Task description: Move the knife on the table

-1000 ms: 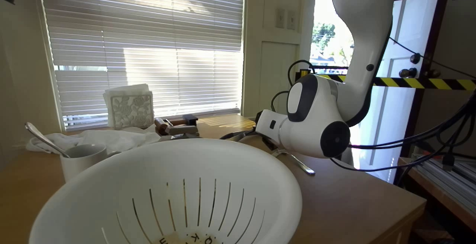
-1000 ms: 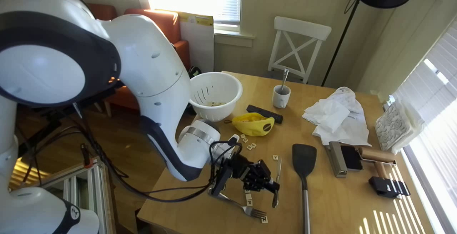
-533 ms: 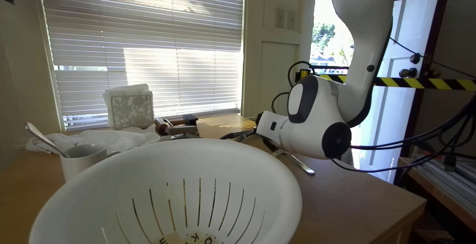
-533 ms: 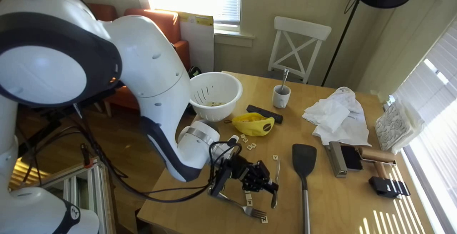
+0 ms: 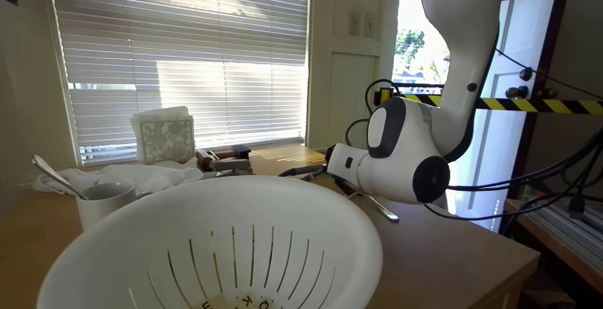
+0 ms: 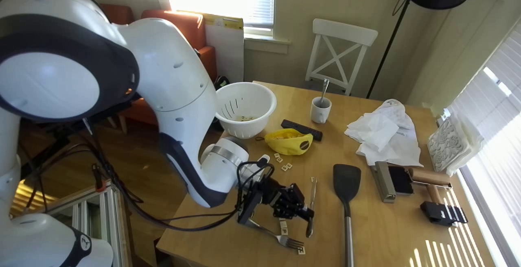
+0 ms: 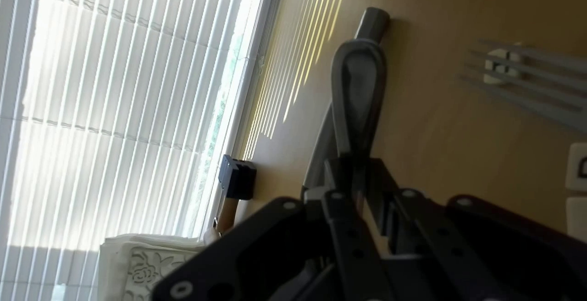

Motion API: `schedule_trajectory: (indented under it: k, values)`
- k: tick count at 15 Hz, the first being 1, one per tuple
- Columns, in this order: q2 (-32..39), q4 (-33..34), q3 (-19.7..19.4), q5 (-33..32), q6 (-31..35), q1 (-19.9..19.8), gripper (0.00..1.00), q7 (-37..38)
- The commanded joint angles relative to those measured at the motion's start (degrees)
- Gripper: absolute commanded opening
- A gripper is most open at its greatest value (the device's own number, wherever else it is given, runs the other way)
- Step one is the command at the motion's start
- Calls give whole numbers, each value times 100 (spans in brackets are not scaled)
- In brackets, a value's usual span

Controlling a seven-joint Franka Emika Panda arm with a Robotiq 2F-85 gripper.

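Tan wooden table (image 6: 386,228) beneath mug (image 6: 320,113), yellow pouch (image 6: 285,145), black spatula (image 6: 346,181), letter tiles (image 6: 284,231)

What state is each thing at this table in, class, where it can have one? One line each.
Tool: shut on the knife
Knife: held
Fork: lying on the table
Spatula: lying flat
Mug: upright, utensil leaning in it
Yellow pouch: open
White colander: upright, letter tiles inside
Napkin holder: upright, filled
White paper or cloth: crumpled
Blinds: lowered
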Motion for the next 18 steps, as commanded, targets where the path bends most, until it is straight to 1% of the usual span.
schedule_trajectory:
  k: [1, 9, 15, 18]
  values:
    - [-6, -12, 31, -185, 54, -37, 4, -128]
    - [154, 261, 126, -198, 38, 27, 4, -157]
    - [418, 646, 204, -157, 100, 24, 4, -121]
    - [471, 685, 196, -137, 119, 13, 4, -133]
